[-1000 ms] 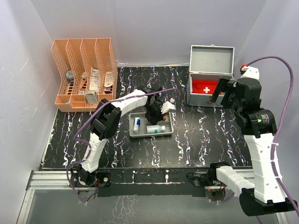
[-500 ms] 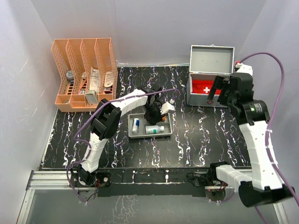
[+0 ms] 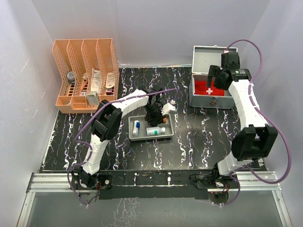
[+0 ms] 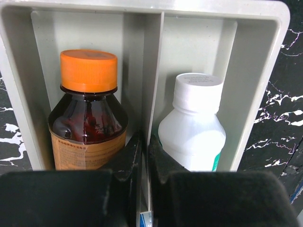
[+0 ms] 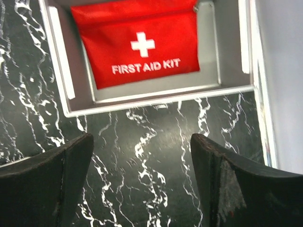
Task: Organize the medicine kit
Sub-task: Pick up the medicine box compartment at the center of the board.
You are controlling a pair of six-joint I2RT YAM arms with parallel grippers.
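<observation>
The medicine kit [image 3: 210,100] is a grey metal box standing at the back right with its lid [image 3: 208,59] raised. A red pouch [image 5: 137,47] with a white cross lies inside the kit [image 5: 156,101]. My right gripper [image 3: 214,79] hangs open above the kit, and in the right wrist view only black table shows between the tips of that gripper [image 5: 142,151]. My left gripper [image 4: 146,146] is shut on the middle divider [image 4: 152,71] of a shallow grey tray [image 3: 150,138]. A brown bottle [image 4: 87,113] with an orange cap lies behind the divider and a white bottle [image 4: 194,132] in front of it.
An orange file rack [image 3: 85,71] holding packets and small boxes stands at the back left. White walls close in the table on the left, back and right. A small bottle [image 3: 136,126] lies in the tray's left compartment.
My right arm has moved lower and a little further in over the open kit, and its jaws have narrowed a little. The left gripper stays clamped on the tray, which slid slightly left.
</observation>
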